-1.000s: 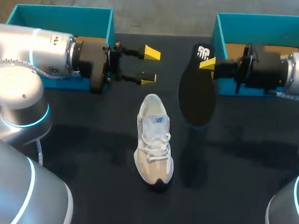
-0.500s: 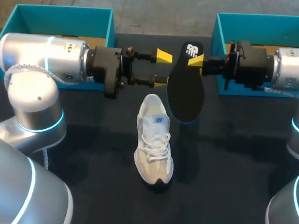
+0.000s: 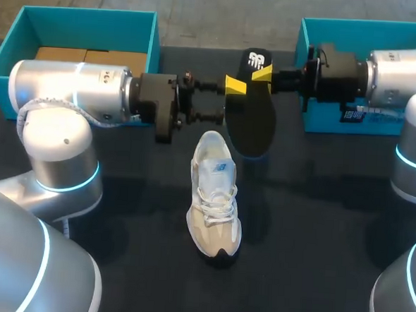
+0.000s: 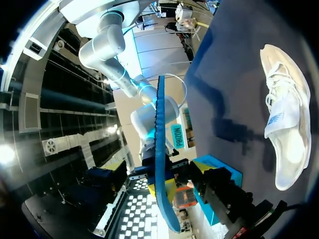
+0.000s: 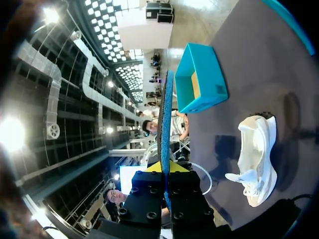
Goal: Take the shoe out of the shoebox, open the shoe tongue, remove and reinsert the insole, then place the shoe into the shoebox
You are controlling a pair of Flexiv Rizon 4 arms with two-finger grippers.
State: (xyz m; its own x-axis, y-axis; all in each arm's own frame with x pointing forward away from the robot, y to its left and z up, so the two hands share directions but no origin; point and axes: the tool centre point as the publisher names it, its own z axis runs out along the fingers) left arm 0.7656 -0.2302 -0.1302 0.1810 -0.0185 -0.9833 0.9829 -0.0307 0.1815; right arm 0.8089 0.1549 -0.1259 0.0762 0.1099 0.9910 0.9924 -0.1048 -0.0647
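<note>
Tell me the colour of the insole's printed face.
The insole is black there, logo white; best in the head view.

Left claw (image 3: pixel 228 101) spread wide beside right claw (image 3: pixel 262 74) pinching the insole (image 3: pixel 252 123).

Head view: insole (image 3: pixel 253 116) hides the nearer fingertip of the left gripper (image 3: pixel 231 101); contact there cannot be told. Right gripper (image 3: pixel 261 74) at the insole's far end shows one yellow tip, the other hidden. Right of the insole, right arm (image 3: pixel 396 75) covers most of right shoebox (image 3: pixel 357 25), which the frame edge also cuts. Left of the insole, left arm (image 3: pixel 70 94) hides the front of left shoebox (image 3: pixel 89 13). Wrist views: insole edge-on, faces unseen.
</note>
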